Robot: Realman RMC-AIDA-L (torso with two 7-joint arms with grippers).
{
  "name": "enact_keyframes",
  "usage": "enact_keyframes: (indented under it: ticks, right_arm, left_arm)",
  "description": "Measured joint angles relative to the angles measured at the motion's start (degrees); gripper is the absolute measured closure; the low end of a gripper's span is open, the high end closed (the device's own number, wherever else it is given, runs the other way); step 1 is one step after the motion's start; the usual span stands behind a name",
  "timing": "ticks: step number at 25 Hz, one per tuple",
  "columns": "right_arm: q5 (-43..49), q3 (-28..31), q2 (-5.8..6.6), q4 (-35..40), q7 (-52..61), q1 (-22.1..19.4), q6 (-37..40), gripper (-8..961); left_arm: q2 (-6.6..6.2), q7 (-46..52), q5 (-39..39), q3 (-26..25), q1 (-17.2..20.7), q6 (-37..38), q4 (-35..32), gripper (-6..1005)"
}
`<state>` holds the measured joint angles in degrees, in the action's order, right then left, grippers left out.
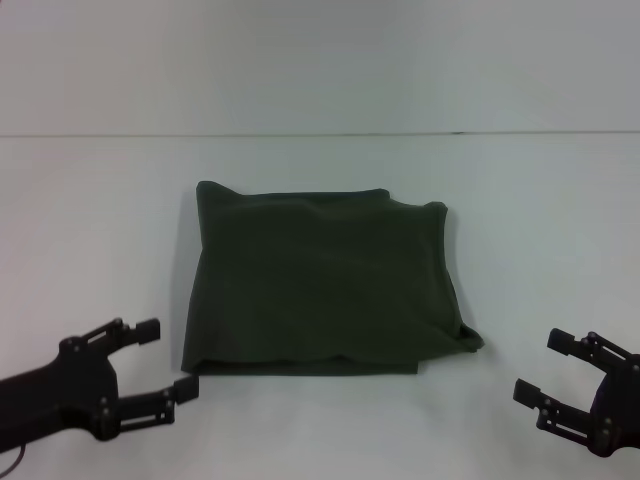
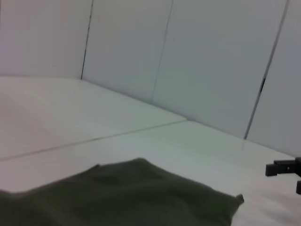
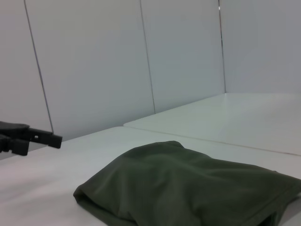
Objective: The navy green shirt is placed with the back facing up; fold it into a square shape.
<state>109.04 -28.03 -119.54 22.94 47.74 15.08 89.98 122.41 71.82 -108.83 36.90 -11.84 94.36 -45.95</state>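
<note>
Head view: I see the shirt folded into a rough square at table centre, so I judge the folding done. My left gripper at 8 o'clock of it and right gripper at 4 o'clock both hang wide, holding nothing, clear of the cloth.

Left wrist view: the shirt lies near, the right gripper beyond it.

Right wrist view: the shirt lies close, the left gripper apart from it.

One shirt, folded, dark olive. Two grippers: left gripper, right gripper, both black. One table, white. Wall panels behind: several, exact count unclear.
</note>
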Motion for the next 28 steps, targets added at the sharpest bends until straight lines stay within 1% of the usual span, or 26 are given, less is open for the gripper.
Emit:
enact_keyframes:
  ticks: [5,10,19,28]
  right_arm:
    - [0.1,-0.7,-0.13,0.0,-0.1,0.2,-0.1,96]
    - [0.2,-2.3,-0.21,-0.1,-0.2,-0.1,0.0,96]
    - [1.6,-2.1,-0.35,-0.8,-1.7,-0.1,-0.2,96]
    - [1.6,-1.9,-0.34,-0.9,-1.7,0.0,-0.3,96]
  left_arm:
    - [0.28,0.0,-2.3,0.0,0.4,-0.1,0.1,50]
    - [0.5,0.0,-2.5,0.0,0.2,0.0,0.2,50]
    - [0.23,0.0,-2.2,0.0,-0.7,-0.2,0.6,50]
    - [0.51,-0.1,-2.1,-0.7,-1.6,-0.2,1.1,50]
